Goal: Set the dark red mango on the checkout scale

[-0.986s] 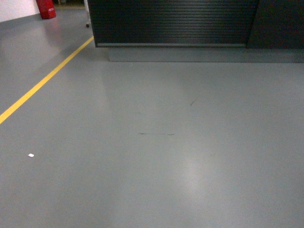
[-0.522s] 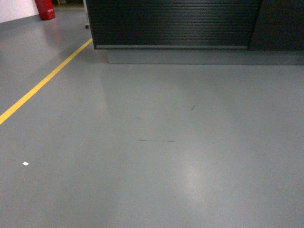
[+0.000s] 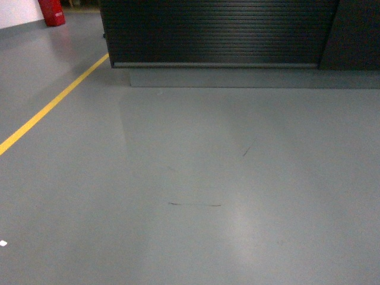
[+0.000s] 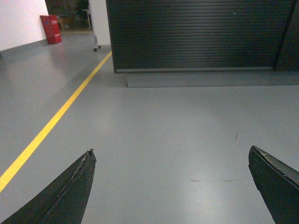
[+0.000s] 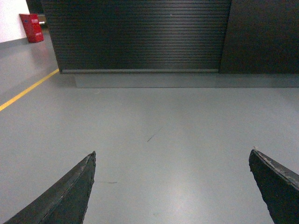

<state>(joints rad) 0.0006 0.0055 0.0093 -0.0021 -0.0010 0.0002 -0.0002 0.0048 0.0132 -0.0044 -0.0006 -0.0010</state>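
Ahead of me stands the checkout (image 3: 217, 32), its ribbed black front running crosswise along the far edge of the open grey floor (image 3: 196, 172), above a recessed grey plinth (image 3: 249, 77). Its long axis lies left to right; its top is out of view. A yellow line (image 3: 50, 104) bounds the floor on my left, slanting toward a red box (image 3: 52, 12) by the wall. My left gripper (image 4: 170, 186) is spread wide, holding nothing; my right gripper (image 5: 172, 186) likewise, wide apart and empty. Neither the dark red mango nor the scale shows in any view.
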